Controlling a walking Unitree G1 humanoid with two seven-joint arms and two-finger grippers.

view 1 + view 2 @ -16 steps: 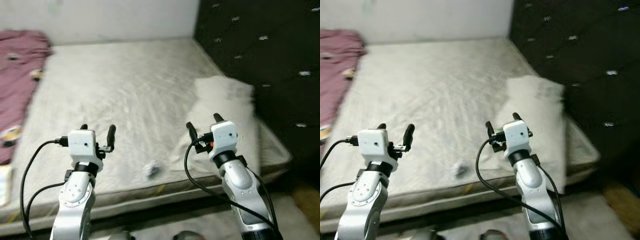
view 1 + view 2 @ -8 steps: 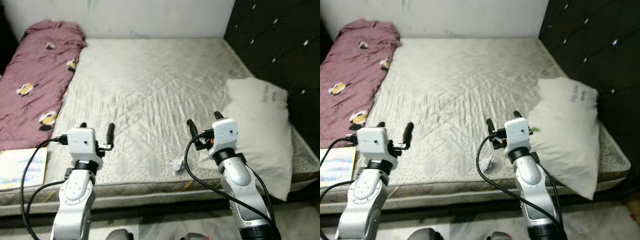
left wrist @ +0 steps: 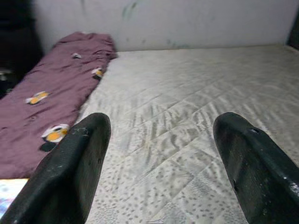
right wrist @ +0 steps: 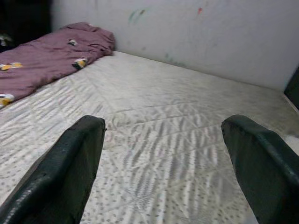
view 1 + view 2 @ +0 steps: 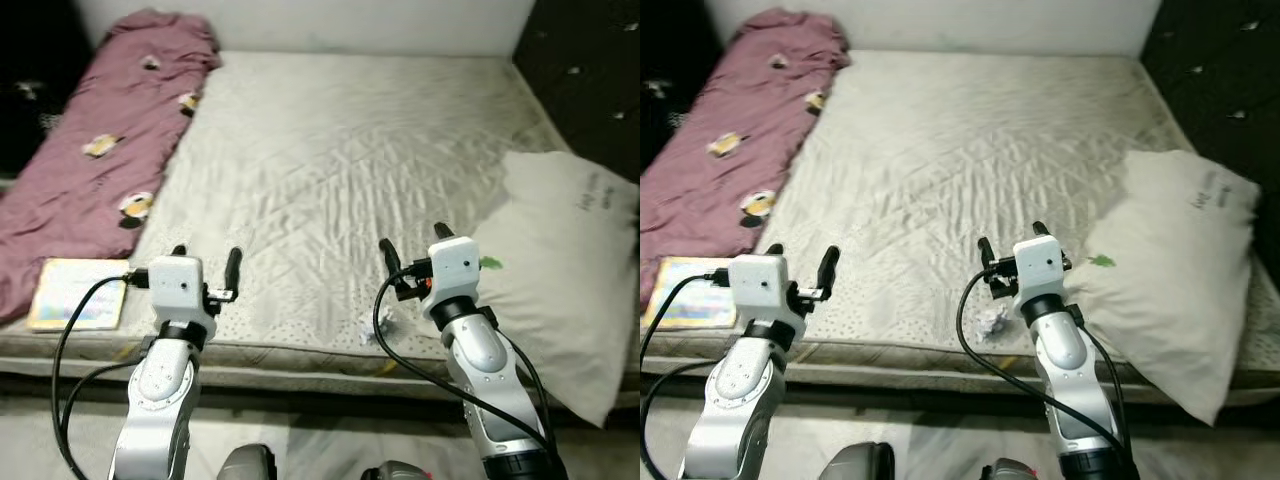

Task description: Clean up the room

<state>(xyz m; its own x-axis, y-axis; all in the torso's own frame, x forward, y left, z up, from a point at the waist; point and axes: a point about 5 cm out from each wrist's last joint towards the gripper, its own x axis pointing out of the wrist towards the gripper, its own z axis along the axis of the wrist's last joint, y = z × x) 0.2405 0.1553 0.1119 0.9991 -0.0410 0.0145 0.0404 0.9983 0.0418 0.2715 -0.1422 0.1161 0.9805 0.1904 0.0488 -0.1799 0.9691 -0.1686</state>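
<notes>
A bed with a pale quilted mattress [image 5: 340,150] lies before me. A crumpled white paper wad [image 5: 989,321] sits near the mattress's front edge, just left of my right arm. A white pillow [image 5: 560,270] rests at the right side, a maroon blanket [image 5: 110,140] with yellow prints along the left. A colourful flat book [image 5: 78,306] lies at the front left corner. My left gripper [image 5: 206,262] and right gripper [image 5: 415,248] are both open, held up over the front edge, holding nothing.
A dark tufted headboard [image 5: 590,70] stands at the right, and a white wall [image 3: 187,18] runs behind the bed. Pale floor [image 5: 320,450] lies in front of the bed.
The camera has swung to the left: the pillow and headboard slid right, and the maroon blanket and the book came more fully into view. Both grippers kept their open pose.
</notes>
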